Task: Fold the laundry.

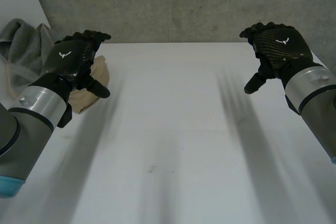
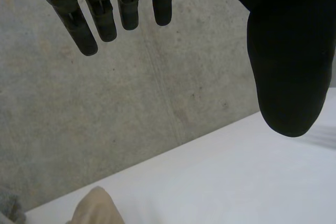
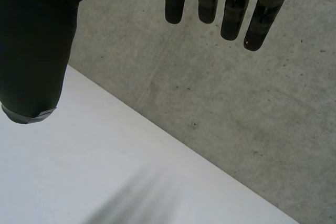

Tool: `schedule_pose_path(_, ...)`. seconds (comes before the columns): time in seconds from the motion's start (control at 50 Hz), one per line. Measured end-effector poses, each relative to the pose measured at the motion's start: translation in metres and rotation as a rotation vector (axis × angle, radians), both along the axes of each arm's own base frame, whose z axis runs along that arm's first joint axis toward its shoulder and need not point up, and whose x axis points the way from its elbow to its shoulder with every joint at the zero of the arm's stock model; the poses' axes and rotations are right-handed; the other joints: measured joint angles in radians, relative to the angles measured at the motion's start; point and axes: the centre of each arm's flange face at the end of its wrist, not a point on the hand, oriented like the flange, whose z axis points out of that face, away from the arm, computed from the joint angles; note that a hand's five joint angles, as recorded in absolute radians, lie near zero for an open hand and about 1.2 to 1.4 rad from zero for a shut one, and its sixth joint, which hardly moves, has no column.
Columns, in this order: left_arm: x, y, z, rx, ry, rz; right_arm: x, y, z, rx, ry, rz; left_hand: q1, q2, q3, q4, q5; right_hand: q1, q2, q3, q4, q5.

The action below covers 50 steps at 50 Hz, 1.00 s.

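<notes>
A tan cloth [image 1: 89, 90] lies crumpled at the table's far left, partly behind my left hand [image 1: 73, 59]. That hand hovers above it, open, fingers straight and thumb out, holding nothing. In the left wrist view the fingers [image 2: 100, 17] point out over the concrete floor and a bit of the tan cloth [image 2: 97, 208] shows below the palm. My right hand [image 1: 275, 48] floats over the table's far right, open and empty. Its fingers [image 3: 231, 14] are straight in the right wrist view, with bare table under the thumb.
A grey cloth [image 1: 21, 40] is heaped beyond the white table's [image 1: 173, 140] left edge. A concrete floor shows beyond the table's far edge.
</notes>
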Motion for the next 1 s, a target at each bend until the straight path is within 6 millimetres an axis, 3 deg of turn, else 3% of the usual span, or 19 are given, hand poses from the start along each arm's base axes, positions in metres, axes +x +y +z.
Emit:
schedule_pose_path(0.12,-0.003,-0.016,0.003,-0.058,-0.018,0.008,0.000,0.000,0.000,-0.001,0.000,0.001,0.000,0.000,0.000,0.000,0.000,0.000,0.000,0.000,0.000,0.000)
schedule_pose_path(0.22,0.001,-0.050,-0.002,-0.120,-0.108,0.058,0.000,0.000,0.000,0.000,0.000,0.002,0.000,0.000,0.000,0.000,0.000,0.000,0.000,0.000,0.000,0.000)
schedule_pose_path(0.38,0.047,-0.147,-0.044,-0.179,-0.406,0.235,0.000,0.001,-0.003,0.010,0.004,0.003,0.000,0.000,0.000,0.000,0.000,0.000,0.000,0.000,0.000,0.000)
schedule_pose_path(0.4,0.047,-0.147,-0.044,-0.179,-0.406,0.235,0.000,0.001,-0.003,0.010,0.004,0.003,0.000,0.000,0.000,0.000,0.000,0.000,0.000,0.000,0.000,0.000)
schedule_pose_path(0.42,0.055,-0.164,-0.055,-0.190,-0.454,0.256,0.000,0.001,-0.004,0.013,0.006,0.003,0.000,0.000,0.000,0.000,0.000,0.000,0.000,0.000,0.000,0.000)
schedule_pose_path(0.46,0.057,-0.167,-0.057,-0.193,-0.463,0.260,0.000,0.001,-0.005,0.013,0.006,0.003,0.000,0.000,0.000,0.000,0.000,0.000,0.000,0.000,0.000,0.000)
schedule_pose_path(0.48,0.066,-0.183,-0.069,-0.209,-0.503,0.275,0.001,0.001,-0.006,0.016,0.007,0.003,0.000,0.000,0.000,0.000,0.000,0.000,0.000,0.000,0.000,0.000)
schedule_pose_path(0.52,0.066,-0.183,-0.069,-0.209,-0.503,0.275,0.001,0.001,-0.006,0.016,0.007,0.003,0.000,0.000,0.000,0.000,0.000,0.000,0.000,0.000,0.000,0.000)
schedule_pose_path(0.56,0.079,-0.205,-0.090,-0.242,-0.548,0.279,0.001,0.000,-0.008,0.021,0.009,0.004,0.000,0.000,0.000,0.000,0.000,0.000,0.000,0.000,0.000,0.000)
schedule_pose_path(0.76,0.097,-0.230,-0.124,-0.282,-0.633,0.270,0.004,0.000,-0.014,0.033,0.030,0.012,0.000,0.000,0.000,0.000,0.000,0.000,0.000,0.000,0.000,0.000)
schedule_pose_path(1.0,0.091,-0.221,-0.138,-0.219,-0.652,0.139,0.004,-0.001,-0.018,0.036,0.048,0.014,0.078,0.078,0.071,0.081,0.053,0.000,0.000,0.000,0.000,0.000)
